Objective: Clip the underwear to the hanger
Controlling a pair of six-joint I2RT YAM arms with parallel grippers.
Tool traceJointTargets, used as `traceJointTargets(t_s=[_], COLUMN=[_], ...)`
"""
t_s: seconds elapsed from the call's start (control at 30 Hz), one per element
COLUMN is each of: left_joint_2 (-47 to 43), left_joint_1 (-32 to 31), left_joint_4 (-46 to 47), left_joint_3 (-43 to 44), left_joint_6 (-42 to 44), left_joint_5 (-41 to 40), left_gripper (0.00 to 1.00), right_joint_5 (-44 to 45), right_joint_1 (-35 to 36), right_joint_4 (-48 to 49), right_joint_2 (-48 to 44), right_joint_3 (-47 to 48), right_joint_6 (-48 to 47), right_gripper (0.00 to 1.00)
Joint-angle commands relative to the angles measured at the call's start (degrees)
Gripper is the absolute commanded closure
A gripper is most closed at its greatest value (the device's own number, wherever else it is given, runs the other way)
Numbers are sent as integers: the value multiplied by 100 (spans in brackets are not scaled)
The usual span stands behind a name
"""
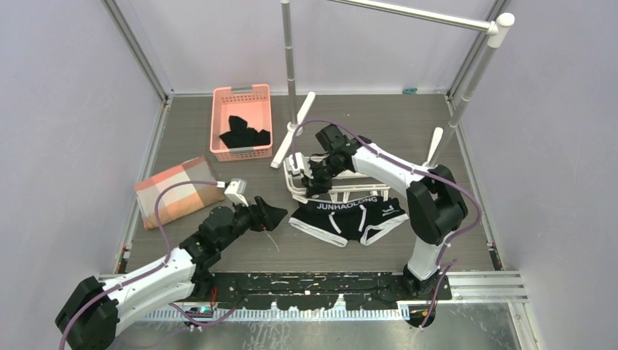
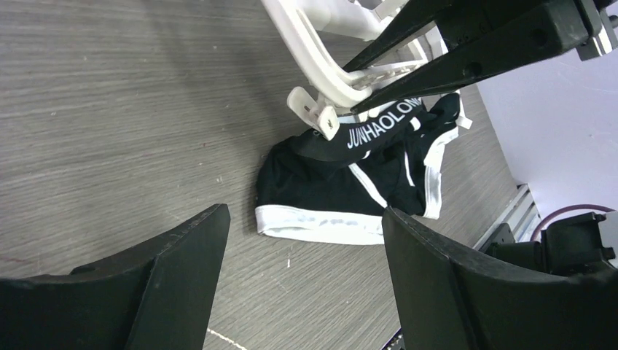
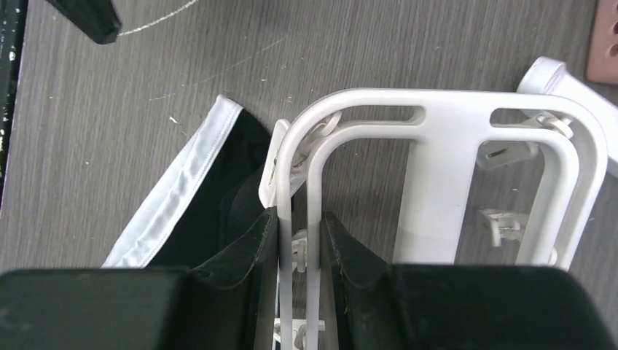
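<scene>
The black underwear (image 1: 348,217) with white "JUNHAOLONG" lettering lies on the table, its waistband below the white hanger (image 1: 342,191). In the left wrist view the underwear (image 2: 342,182) lies on the table below the hanger (image 2: 321,62). My right gripper (image 1: 315,173) is shut on the hanger's double side bar (image 3: 300,219), and the underwear (image 3: 211,197) lies to its right. My left gripper (image 1: 271,216) is open and empty, just left of the underwear above the table (image 2: 306,262).
A pink basket (image 1: 241,120) holding plain black garments (image 1: 244,134) stands at the back. A checked cloth (image 1: 177,191) lies at the left. The grey metal rail stand (image 1: 290,58) rises behind the hanger, its white feet (image 1: 293,130) on the table.
</scene>
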Motion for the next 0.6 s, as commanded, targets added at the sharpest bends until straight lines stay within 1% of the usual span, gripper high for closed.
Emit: traceJointTargets(t_s=[0.0, 0.2, 0.43, 0.57], left_joint_2=[-30, 20, -55, -135], left_joint_1=[92, 133, 136, 135], left_joint_4=[702, 1303, 2104, 2679], left_joint_3=[269, 324, 240, 25], left_joint_6=[226, 589, 1504, 2181], left_joint_5=[263, 890, 1305, 1806], left_gripper=[22, 19, 17, 18], right_joint_5=[-275, -444, -698, -843], right_joint_1=[16, 11, -15, -15], right_joint_4=[423, 658, 643, 644], right_joint_2=[-738, -1219, -1744, -2021], right_joint_3=[-211, -521, -645, -716], right_joint_6=[-328, -402, -513, -587], right_gripper=[99, 99, 99, 99])
